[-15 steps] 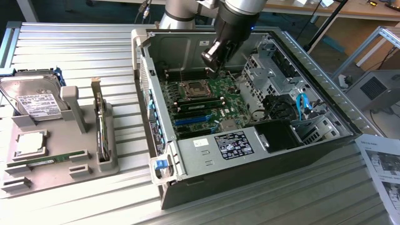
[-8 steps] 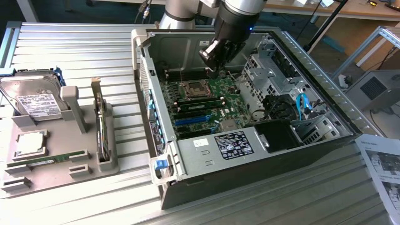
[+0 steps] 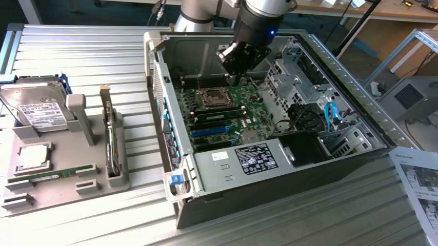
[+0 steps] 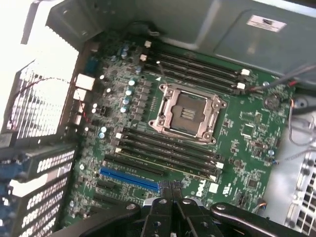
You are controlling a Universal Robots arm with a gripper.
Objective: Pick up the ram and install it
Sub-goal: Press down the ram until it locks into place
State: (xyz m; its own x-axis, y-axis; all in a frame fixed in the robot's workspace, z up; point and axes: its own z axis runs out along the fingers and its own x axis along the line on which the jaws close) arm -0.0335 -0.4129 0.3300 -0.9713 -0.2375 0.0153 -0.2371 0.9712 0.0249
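Observation:
A ram stick (image 3: 51, 177), thin and green with dark chips, lies flat in the grey holder tray (image 3: 48, 202) at the exterior view's left. My gripper (image 3: 235, 78) hangs inside the open computer case (image 3: 226, 169), over the motherboard (image 3: 236, 120) just behind the empty processor socket (image 3: 212, 95), far from that tray. In the wrist view its fingers (image 4: 163, 210) meet tip to tip, so the gripper (image 4: 173, 191) is shut with nothing held. The socket (image 4: 187, 112) has black memory slots (image 4: 168, 155) on both sides. A second green stick (image 3: 220, 109) appears to stand in a slot beside the socket.
The tray also carries a hard drive (image 3: 38, 110), a square silver processor (image 3: 33, 156) and an upright expansion card (image 3: 108, 133). Drive cages and cables (image 3: 308, 102) crowd the case's side toward the exterior view's right. A printed sheet (image 3: 419, 179) lies on the table.

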